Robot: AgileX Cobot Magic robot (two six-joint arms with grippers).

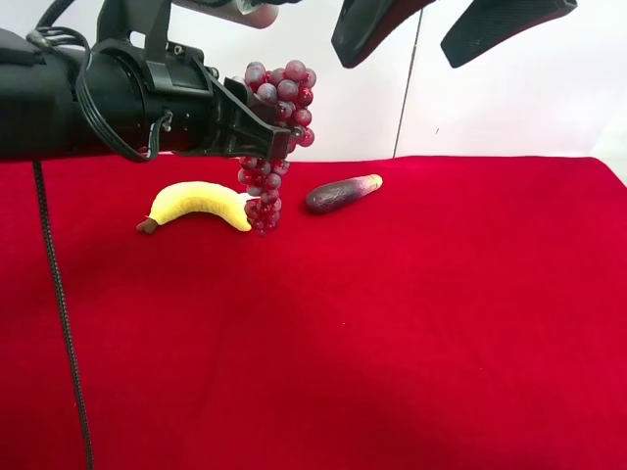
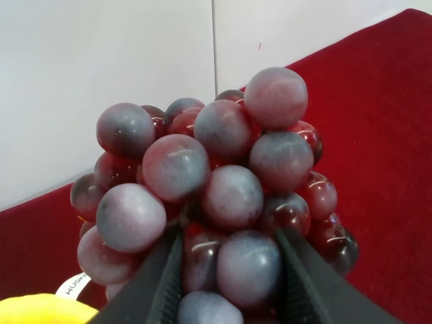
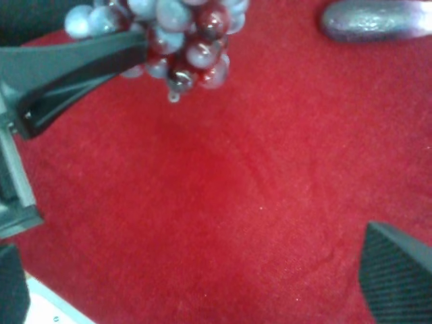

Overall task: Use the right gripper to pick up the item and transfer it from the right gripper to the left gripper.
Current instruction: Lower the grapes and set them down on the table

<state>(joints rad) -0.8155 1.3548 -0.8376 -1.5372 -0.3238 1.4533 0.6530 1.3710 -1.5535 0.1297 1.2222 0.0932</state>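
The bunch of grapes (image 1: 279, 93) hangs upright in my left gripper (image 1: 265, 127), the thick black arm with cables at the exterior high view's left. The jaws are shut on the bunch's middle, and its tip hangs well above the red cloth. In the left wrist view the grapes (image 2: 223, 189) fill the frame between the left gripper's (image 2: 233, 283) two fingers. My right gripper (image 1: 441, 34) is open and empty, high above and to the right of the bunch. In the right wrist view its fingers stand wide apart, with the grapes (image 3: 182, 40) off to one side.
A yellow plush banana (image 1: 201, 204) lies on the red cloth (image 1: 411, 323) just left of the bunch's tip. A dark eggplant-like piece (image 1: 341, 193) lies to its right and also shows in the right wrist view (image 3: 378, 20). A white wall stands behind.
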